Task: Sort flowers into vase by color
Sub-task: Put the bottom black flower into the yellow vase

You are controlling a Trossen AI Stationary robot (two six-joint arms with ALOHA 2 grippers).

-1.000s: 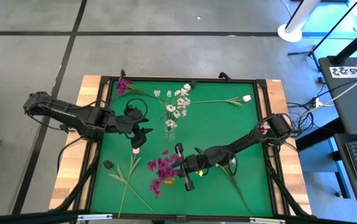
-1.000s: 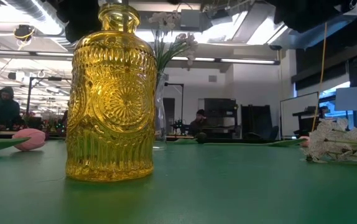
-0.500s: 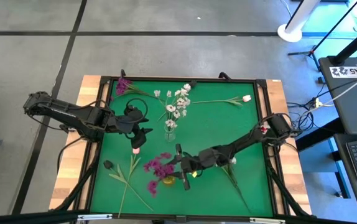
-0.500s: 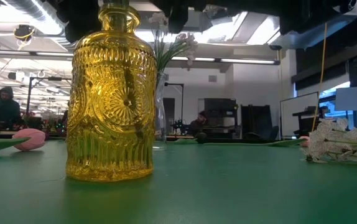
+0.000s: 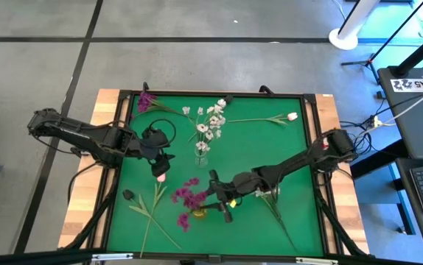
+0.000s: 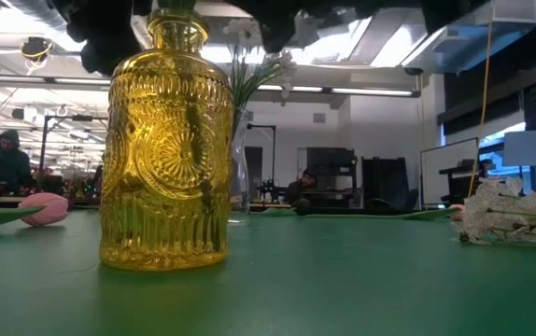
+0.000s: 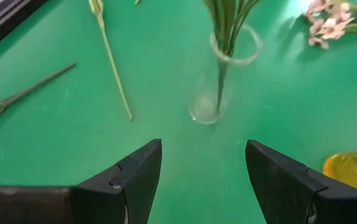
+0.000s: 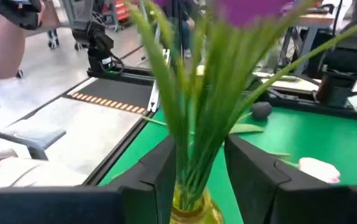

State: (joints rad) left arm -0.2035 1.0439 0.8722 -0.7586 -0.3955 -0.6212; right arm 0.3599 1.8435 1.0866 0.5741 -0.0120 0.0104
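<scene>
Magenta-purple flowers [image 5: 188,197] stand in the yellow glass vase [image 5: 198,213] near the table's front; their stalks show inside it [image 6: 198,159]. My right gripper [image 5: 214,193] is open and reaches in almost level from the right. Its fingers stand on either side of the green stalks [image 8: 194,149] just above the vase's mouth. White blossoms [image 5: 210,125] stand in a clear glass vase [image 5: 201,156] at the middle. My left gripper [image 5: 161,160] hangs open over a pink tulip bud [image 5: 161,174] that lies on the mat, with nothing between its fingers [image 7: 138,174]. My right gripper has the purple flowers' stalks [image 8: 197,168] between its two fingers, just above the vase's neck and level from the table's right. I cannot tell whether the fingers touch them. The bunch stands upright with its lower ends inside the yellow vase.
Loose stems lie on the green mat: a purple one [image 5: 147,100] at the far left corner, a tulip [image 5: 291,116] at the far right, green stalks [image 5: 149,210] near left, and a white spray [image 6: 511,213] under the right arm. People sit in the room behind [image 6: 2,159].
The purple flowers' stalks have gone down into the yellow vase and now show through its glass. My right gripper has tipped up from a slant to almost level, staying by the vase's neck. My left gripper has tipped a little further down over the tulip bud.
</scene>
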